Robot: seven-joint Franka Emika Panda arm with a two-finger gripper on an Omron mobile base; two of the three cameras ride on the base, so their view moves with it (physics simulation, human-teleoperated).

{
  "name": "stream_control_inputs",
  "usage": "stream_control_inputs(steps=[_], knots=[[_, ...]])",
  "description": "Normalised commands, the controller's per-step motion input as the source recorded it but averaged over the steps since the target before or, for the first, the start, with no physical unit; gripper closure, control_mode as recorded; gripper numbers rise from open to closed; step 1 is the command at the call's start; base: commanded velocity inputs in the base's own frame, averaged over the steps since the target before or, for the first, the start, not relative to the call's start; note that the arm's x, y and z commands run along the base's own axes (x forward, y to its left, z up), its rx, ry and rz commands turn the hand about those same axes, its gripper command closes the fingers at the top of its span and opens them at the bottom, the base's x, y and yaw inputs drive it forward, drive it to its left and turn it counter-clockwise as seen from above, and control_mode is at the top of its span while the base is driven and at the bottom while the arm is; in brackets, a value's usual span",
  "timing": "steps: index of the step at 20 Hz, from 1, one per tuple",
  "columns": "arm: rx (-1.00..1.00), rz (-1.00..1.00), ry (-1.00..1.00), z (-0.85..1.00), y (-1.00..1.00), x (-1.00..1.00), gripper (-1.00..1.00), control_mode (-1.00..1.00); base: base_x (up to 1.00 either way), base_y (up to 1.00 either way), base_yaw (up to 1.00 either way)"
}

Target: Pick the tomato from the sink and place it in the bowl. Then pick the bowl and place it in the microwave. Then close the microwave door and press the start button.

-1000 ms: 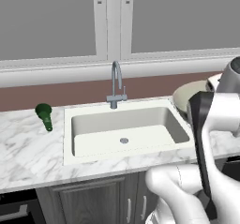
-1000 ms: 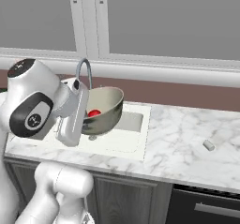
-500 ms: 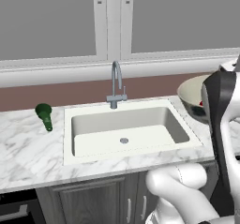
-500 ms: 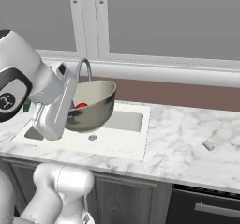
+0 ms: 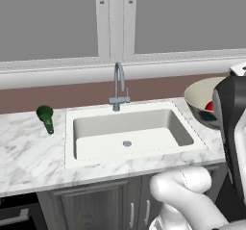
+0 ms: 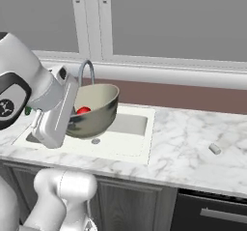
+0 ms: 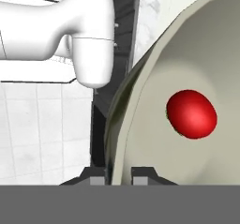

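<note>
You are looking at a white marble counter (image 6: 193, 148) that runs under a wide grey window with a brown strip at its foot. Nearest you, the end effector (image 7: 119, 174) has its two dark fingertips clenched on the rim of the wide cream-coloured ceramic bowl (image 6: 94, 110), one tip inside the wall and one outside.

Compared with a second ago, the arm has swung the bowl sideways. In the right base view it was over the far part of the large rectangular off-white sink (image 5: 129, 133); now it hangs slightly further left, still over the sink. In the left base view the arm has shifted right, so the bowl (image 5: 204, 101) sits at the frame's right edge.

The small round bright red tomato (image 7: 191, 114) lies loose on the bowl's inner wall. To my reading the first placement is done and you are mid-carry toward the microwave. The bowl is tilted, so watch that the tomato does not roll out.

Further back, the curved grey metal faucet (image 5: 118, 87) stands behind the basin.

By count: one bowl, one tomato, one sink, one faucet, one small green cup (image 5: 46, 118) lying on the counter left of the sink, and one small pale cylinder (image 6: 215, 148) on the counter to the right.
</note>
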Motion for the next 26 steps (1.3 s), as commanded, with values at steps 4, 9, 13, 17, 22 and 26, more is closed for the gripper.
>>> stream_control_inputs(steps=[4, 9, 13, 17, 22, 26], knots=[[0.00, 0.00, 0.00, 0.00, 0.00, 0.00, 1.00, 1.00, -1.00, 0.00, -0.13], [0.00, 0.00, 0.00, 0.00, 0.00, 0.00, 1.00, 1.00, -0.83, -0.25, -0.51], [0.00, 0.00, 0.00, 0.00, 0.00, 0.00, 1.00, 1.00, -0.29, -0.04, -0.81], [0.00, 0.00, 0.00, 0.00, 0.00, 0.00, 1.00, 1.00, -0.16, 0.00, -0.88], [0.00, 0.00, 0.00, 0.00, 0.00, 0.00, 1.00, 1.00, -0.23, -0.01, -0.83], [0.00, 0.00, 0.00, 0.00, 0.00, 0.00, 1.00, 1.00, -0.35, -0.16, -0.75]])
